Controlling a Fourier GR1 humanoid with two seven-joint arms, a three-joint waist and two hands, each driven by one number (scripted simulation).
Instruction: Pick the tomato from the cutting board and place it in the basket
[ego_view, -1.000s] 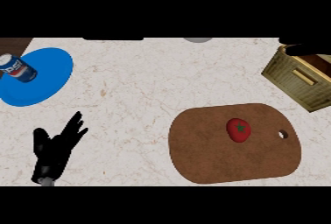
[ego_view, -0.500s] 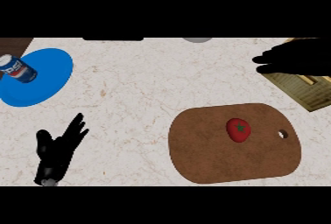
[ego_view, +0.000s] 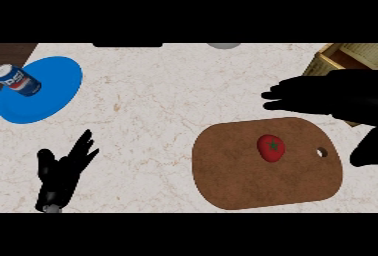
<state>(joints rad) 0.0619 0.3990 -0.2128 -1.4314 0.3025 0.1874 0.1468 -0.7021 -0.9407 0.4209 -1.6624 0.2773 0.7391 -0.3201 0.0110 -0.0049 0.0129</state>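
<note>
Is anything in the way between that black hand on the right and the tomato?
Nothing visible. The right hand, open, shows just past the board's far edge; the tomato lies alone on the board, with only bare board between them. The can and plate are far off to the left.

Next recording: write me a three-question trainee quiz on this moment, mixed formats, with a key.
1. True or false: the tomato lies on the cutting board.
2. What stands on the blue plate? A) an apple B) a can C) a cup
3. Fill in: the right robot hand hovers open beyond the board's far edge, holding ____.
Key: 1 true; 2 B; 3 nothing.
</note>
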